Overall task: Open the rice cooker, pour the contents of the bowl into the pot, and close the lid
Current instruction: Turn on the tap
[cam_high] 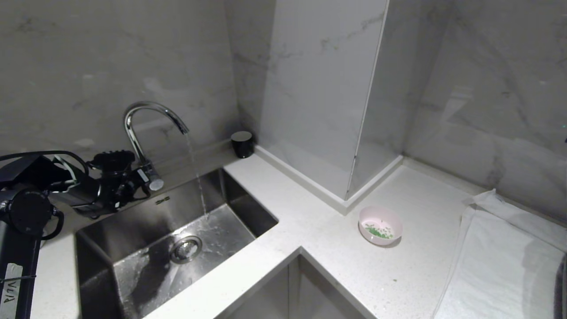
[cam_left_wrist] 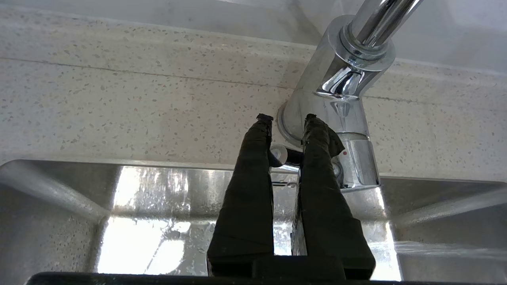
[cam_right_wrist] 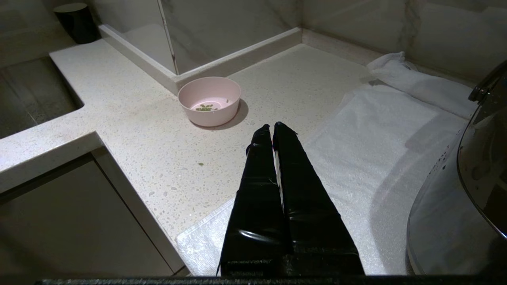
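Pale pink bowl (cam_high: 380, 225), green contents (cam_high: 379, 231)

Kitchen, domestic in look. Steel sink (cam_high: 155, 248) sunk into a pale speckled stone desk (cam_high: 319, 239), L-shaped, with cabinet fronts (cam_high: 283, 288) below the corner. Chrome gooseneck tap (cam_high: 146, 124) at the sink's back edge, water running from the spout into the basin. Walls (cam_high: 319, 79) clad in grey-veined marble-look panels. White towel (cam_high: 500, 261) spread on the desk at right. Small pink bowl (cam_high: 380, 225) with green bits near the wall corner; black cup (cam_high: 242, 144) at the back.
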### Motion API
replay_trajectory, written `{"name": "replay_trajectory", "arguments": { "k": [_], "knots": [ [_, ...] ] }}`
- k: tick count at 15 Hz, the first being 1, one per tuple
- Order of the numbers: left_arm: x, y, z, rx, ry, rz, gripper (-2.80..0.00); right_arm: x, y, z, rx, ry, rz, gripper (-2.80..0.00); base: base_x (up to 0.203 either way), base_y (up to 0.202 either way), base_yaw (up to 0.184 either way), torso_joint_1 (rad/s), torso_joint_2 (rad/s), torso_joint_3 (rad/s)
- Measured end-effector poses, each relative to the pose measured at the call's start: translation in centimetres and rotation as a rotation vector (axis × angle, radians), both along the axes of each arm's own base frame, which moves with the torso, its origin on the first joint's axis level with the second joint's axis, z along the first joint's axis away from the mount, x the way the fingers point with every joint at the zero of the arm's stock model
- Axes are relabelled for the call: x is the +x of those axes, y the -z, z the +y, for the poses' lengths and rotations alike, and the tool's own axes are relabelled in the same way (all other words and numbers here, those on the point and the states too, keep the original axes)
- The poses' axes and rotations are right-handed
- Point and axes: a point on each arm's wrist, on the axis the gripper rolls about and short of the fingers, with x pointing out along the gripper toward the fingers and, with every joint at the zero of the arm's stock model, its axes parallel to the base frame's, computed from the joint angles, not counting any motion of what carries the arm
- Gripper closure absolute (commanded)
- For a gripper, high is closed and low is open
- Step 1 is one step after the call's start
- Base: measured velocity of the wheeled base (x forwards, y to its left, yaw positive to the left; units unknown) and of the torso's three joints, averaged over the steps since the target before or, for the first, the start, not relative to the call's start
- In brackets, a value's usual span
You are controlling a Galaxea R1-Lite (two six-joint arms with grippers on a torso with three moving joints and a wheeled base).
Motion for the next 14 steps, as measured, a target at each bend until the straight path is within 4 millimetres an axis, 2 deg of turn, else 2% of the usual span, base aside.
{"name": "replay_trajectory", "arguments": {
  "k": [4, 5, 14],
  "knots": [
    [0.12, 0.16, 0.08, 0.004, -0.002, 0.006, 0.0, 0.0, 0.0, 0.0, 0.0, 0.0, 0.0, 0.0, 0.0, 0.0, 0.0, 0.0, 0.0, 0.0],
    [0.13, 0.19, 0.09, 0.004, -0.003, 0.007, -2.8, 0.0, 0.0, 0.0, 0.0, 0.0, 0.0, 0.0, 0.0, 0.0, 0.0, 0.0, 0.0, 0.0],
    [0.17, 0.16, -0.33, 0.0, 0.004, 0.006, -2.8, 0.0, 0.0, 0.0, 0.0, 0.0, 0.0, 0.0, 0.0, 0.0, 0.0, 0.0, 0.0, 0.0]
  ]
}}
